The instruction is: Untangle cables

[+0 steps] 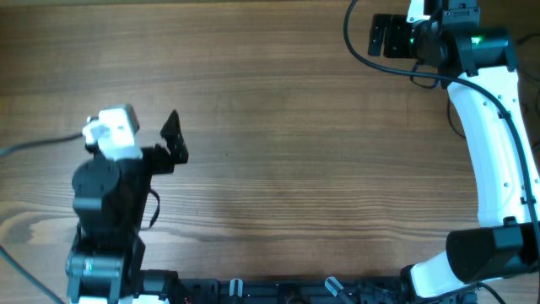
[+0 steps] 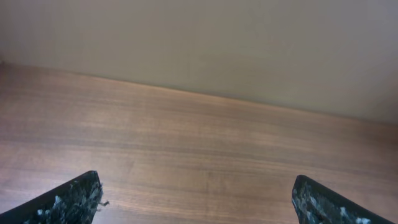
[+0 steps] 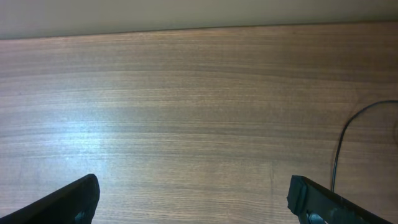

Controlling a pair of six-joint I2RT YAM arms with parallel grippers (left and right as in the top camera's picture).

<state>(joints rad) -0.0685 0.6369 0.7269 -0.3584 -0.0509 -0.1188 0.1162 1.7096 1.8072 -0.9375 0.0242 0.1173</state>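
Observation:
The thin black cables with plug ends are only partly in view, at the right of the table. My left gripper (image 1: 175, 139) is open and empty over the left part of the wooden table (image 1: 287, 143); its wrist view shows two spread fingers (image 2: 196, 186) with bare wood between them. My right gripper (image 1: 384, 36) is open and empty at the far right corner; its wrist view (image 3: 194, 186) also shows only bare wood between the fingers.
A thicker black cord (image 1: 359, 46) attached to the right arm loops over the table's far right; a thin black cable on the table shows at the right edge of the right wrist view (image 3: 339, 155). The table's far edge (image 2: 205, 94) meets a plain wall.

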